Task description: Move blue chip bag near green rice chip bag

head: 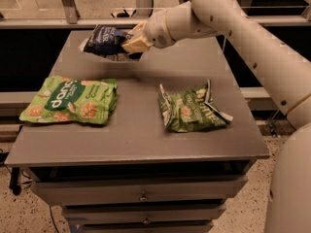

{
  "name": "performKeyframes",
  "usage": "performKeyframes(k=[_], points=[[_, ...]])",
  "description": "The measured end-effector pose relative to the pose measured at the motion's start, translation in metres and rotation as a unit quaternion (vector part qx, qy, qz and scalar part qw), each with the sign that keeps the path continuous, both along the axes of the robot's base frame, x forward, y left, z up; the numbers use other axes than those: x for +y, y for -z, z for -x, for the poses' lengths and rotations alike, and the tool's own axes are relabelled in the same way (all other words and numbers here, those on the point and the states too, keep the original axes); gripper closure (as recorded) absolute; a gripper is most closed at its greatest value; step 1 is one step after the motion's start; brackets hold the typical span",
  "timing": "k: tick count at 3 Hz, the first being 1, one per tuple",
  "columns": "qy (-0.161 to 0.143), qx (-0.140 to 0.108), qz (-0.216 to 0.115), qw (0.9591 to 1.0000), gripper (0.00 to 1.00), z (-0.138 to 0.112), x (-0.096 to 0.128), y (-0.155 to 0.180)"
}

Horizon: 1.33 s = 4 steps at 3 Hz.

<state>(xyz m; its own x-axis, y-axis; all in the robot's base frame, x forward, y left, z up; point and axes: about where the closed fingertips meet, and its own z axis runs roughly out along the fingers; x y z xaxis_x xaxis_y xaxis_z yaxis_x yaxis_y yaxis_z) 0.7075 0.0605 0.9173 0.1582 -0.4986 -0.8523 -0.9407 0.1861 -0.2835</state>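
Observation:
My gripper (130, 43) is shut on the blue chip bag (103, 39), a small dark navy foil bag with white markings. It holds the bag in the air above the far left part of the grey table (141, 130). The green rice chip bag (70, 101), large, flat and light green with pictures of tan rice cakes, lies on the table's left side, in front of and below the held bag. The white arm reaches in from the upper right.
A smaller, darker green wrinkly bag (192, 108) with jagged white edges lies on the table's right side. The table has drawers below its front edge. A rail and floor lie behind the table.

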Motion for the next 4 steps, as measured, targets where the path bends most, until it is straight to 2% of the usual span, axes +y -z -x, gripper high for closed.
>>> performKeyframes(k=[1, 2, 4], points=[[-0.029, 0.029, -0.001, 0.9992, 0.83, 0.023, 0.014, 0.014], [-0.041, 0.049, 0.002, 0.9980, 0.60, 0.034, 0.020, 0.025], [-0.046, 0.068, 0.011, 0.9966, 0.13, 0.043, 0.021, 0.037]])
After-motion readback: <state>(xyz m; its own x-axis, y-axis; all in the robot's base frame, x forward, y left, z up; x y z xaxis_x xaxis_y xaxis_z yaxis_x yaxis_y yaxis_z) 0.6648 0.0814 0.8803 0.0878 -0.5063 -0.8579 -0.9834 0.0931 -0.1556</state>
